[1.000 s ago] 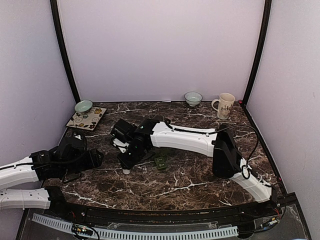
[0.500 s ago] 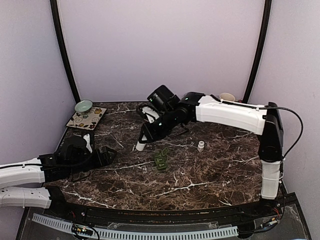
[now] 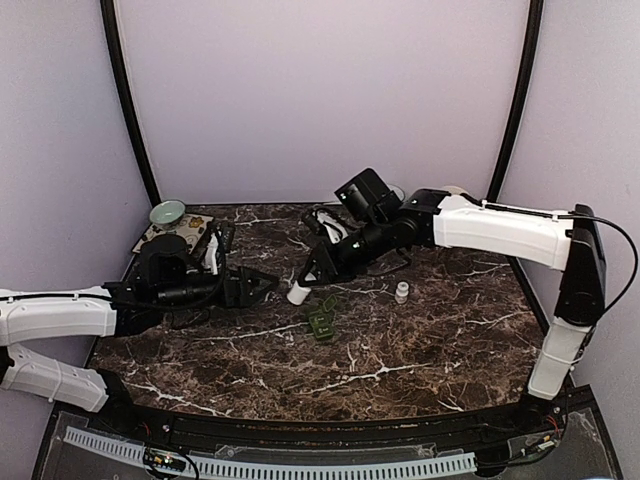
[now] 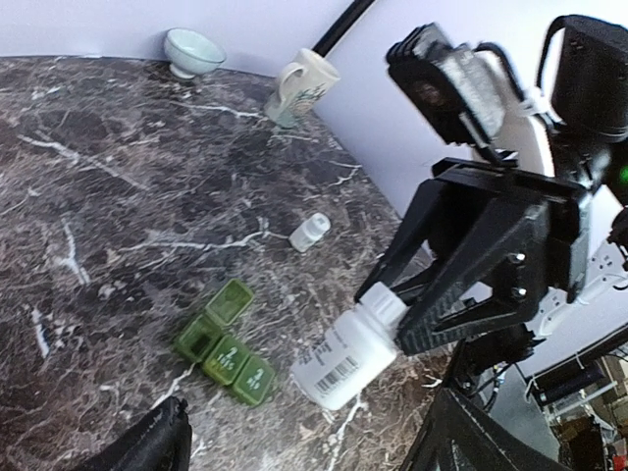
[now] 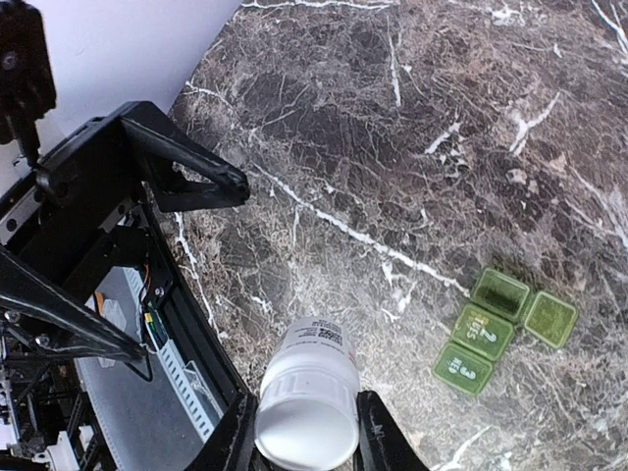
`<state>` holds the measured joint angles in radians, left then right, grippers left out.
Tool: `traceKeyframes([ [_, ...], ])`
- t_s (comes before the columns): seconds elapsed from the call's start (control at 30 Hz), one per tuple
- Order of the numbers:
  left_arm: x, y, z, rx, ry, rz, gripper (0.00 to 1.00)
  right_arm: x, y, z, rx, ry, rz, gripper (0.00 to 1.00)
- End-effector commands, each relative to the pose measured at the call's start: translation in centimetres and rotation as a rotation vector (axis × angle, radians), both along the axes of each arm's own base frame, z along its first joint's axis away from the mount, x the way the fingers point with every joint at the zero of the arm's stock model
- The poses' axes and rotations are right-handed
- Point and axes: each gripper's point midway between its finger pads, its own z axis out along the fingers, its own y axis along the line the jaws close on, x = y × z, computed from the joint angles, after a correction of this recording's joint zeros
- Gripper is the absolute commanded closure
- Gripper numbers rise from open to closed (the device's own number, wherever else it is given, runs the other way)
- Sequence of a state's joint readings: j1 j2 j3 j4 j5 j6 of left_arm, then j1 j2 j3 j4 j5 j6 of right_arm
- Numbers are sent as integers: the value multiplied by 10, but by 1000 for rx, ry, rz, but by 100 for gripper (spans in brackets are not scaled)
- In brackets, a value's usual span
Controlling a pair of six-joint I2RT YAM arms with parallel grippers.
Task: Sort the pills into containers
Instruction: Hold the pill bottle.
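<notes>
The containers are a small green box [image 3: 321, 321] of three compartments on the marble. Its end lid is flipped open and the other two are shut [image 4: 228, 358] [image 5: 481, 334]. My right gripper [image 3: 312, 278] is shut on a white pill bottle [image 3: 298, 293] at its capped end. It holds the bottle tilted above the table, just left of the box [image 4: 348, 348] [image 5: 309, 388]. My left gripper [image 3: 262, 285] is open and empty, pointing at the bottle from the left, a short gap away. The pills are out of view.
A small white bottle [image 3: 401, 291] stands right of the box. A mug [image 4: 299, 88] and a bowl [image 4: 191, 49] sit by the back wall. Another bowl [image 3: 167, 212] and a patterned plate [image 3: 190, 228] are at the back left, behind my left arm.
My right arm has carried the white bottle from the left part of the table toward the middle, next to the green box. My left arm has reached forward toward it and opened wider.
</notes>
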<state>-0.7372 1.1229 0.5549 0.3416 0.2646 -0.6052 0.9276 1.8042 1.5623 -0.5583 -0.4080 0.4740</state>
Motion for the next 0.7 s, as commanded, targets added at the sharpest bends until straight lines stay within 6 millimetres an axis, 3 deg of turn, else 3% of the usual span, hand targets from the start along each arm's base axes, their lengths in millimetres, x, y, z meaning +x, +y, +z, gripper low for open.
traceKeyframes([
  [0.0,-11,-18,34,-103,-81,-148,13,2,-7,47,165,-5,-33,83],
  [0.17,-20,-31,37,-179,-43,-241,14,-1,-17,55,255,70,-53,83],
  [0.4,-22,-51,46,-251,-30,-347,36,-5,-21,58,305,112,-43,83],
  [0.67,-12,-67,53,-283,-41,-399,39,-3,-23,58,318,124,-48,84],
])
